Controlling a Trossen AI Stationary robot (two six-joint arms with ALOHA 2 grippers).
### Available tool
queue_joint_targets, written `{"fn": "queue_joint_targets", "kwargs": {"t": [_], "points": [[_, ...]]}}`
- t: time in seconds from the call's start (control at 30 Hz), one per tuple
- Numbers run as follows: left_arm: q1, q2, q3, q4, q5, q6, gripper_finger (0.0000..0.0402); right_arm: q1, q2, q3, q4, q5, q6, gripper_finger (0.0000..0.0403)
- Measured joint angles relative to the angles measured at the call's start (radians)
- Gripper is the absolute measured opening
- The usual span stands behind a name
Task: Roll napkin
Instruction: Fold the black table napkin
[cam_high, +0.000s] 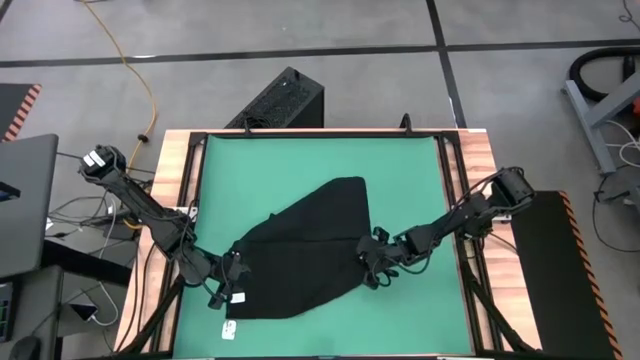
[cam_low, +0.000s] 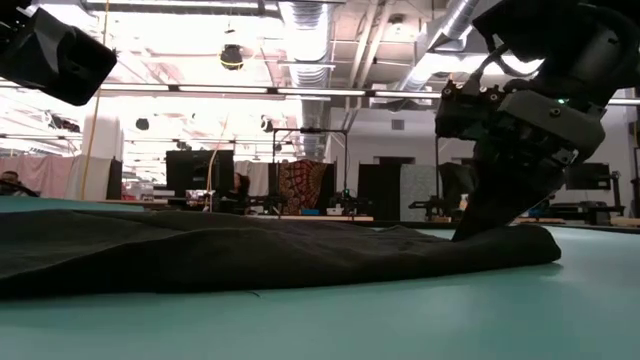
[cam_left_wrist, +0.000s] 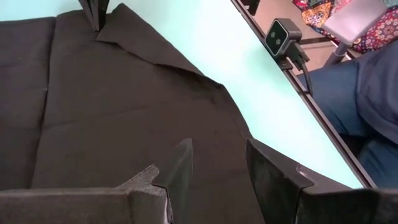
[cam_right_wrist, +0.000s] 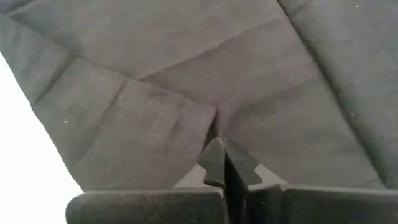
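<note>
The right tool (cam_high: 376, 268), its two dark fingers shut with no cloth between them, touches the plain black soft cloth napkin (cam_high: 300, 250) near its right-hand edge, a move that looks meant to anchor or lift that side so rolling can begin. The left tool (cam_high: 228, 282), fingers parted with nothing between them, hovers over the napkin's opposite, left corner, near a small white tag (cam_high: 229, 329) at the napkin's near edge, apparently lining up for a pinch. The napkin lies partly folded and mostly flat on the green-topped table (cam_high: 400, 170), one flap doubled over along a diagonal crease, and no roll has formed yet. A rigid black slotted box (cam_high: 280, 100) sits on the floor beyond the table's far edge, well apart from the napkin.
</note>
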Motion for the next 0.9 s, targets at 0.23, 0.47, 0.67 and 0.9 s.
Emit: {"fn": "queue_joint_targets", "kwargs": {"t": [0.23,0.47,0.67,0.9], "points": [[0.000,0.000,0.000,0.000,-0.002,-0.007,0.0141,0.008,-0.063,0.027,0.005,-0.010,-0.033,0.0022],[0.000,0.000,0.000,0.000,-0.002,-0.010,0.0141,0.006,-0.084,0.027,-0.106,0.001,0.025,0.0103],[0.000,0.000,0.000,0.000,-0.002,-0.011,0.0141,0.017,-0.084,0.027,-0.101,-0.004,0.053,0.0169],[0.000,0.000,0.000,0.000,-0.002,-0.013,0.0141,0.070,-0.059,0.027,-0.106,-0.006,0.144,0.0195]]}}
